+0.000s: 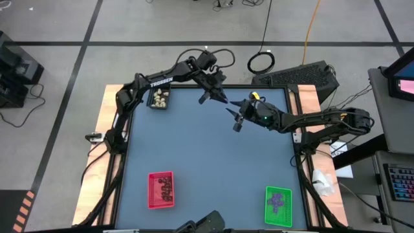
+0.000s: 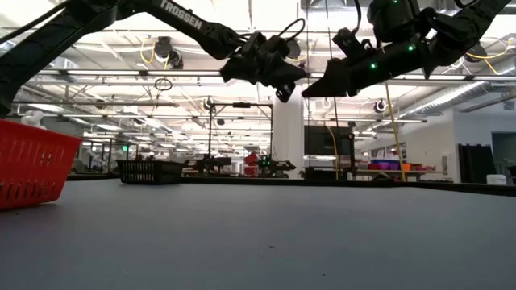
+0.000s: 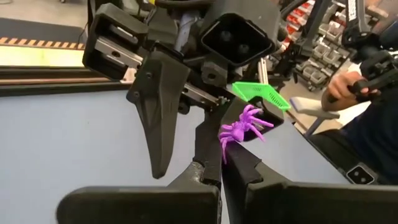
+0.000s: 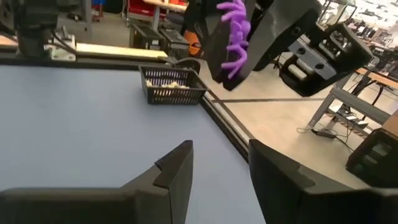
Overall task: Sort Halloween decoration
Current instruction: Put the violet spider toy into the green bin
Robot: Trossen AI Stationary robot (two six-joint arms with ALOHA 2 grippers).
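Observation:
A purple spider trinket [image 3: 239,129] is held in the air over the table's far middle by my left gripper [image 1: 218,97], which is shut on it. My right gripper [image 1: 235,119] faces it from the right, close by. It is open with nothing between its fingers [image 4: 177,165]. The right wrist view shows the spider [image 4: 235,34] above and beyond those fingers. A black tray [image 1: 159,98] with cream-white lumps stands at the far left. A red tray [image 1: 161,189] with black lumps is at the near left. A green tray [image 1: 278,206] with purple bits is at the near right. My left gripper pinches the purple spider's body [image 3: 229,138] between its two fingers, at their free ends. The legs spread out past the fingertips. The fingers reach nearly level toward the table's right side. The spider is lifted clear of the table.
The blue table top [image 1: 207,162] lies bare between the three trays. In the low view both grippers hang well above it. A person's hand [image 3: 345,84] shows beyond the table's right edge in the left wrist view. Cables and a large black case lie past the far edge.

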